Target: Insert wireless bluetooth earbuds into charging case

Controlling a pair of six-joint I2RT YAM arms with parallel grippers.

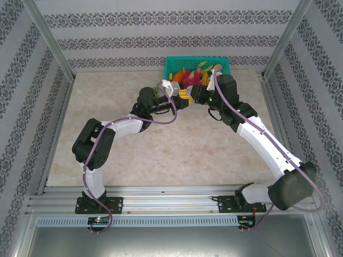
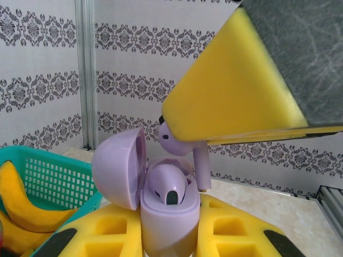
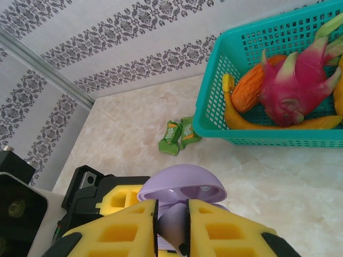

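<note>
Item: lilac earbud (image 2: 174,140), pinched in the closed right claw (image 3: 172,227), stem axis set 12-to-6 o'clock. Open charging case (image 2: 161,219), clamped in the closed left claw (image 2: 170,235), was located just below at 6 o'clock, with a second earbud (image 2: 169,184) seated inside.

Bright, even, diffuse light; shadows faint, soft; nearest foreground in wrist views slightly blurred.
</note>
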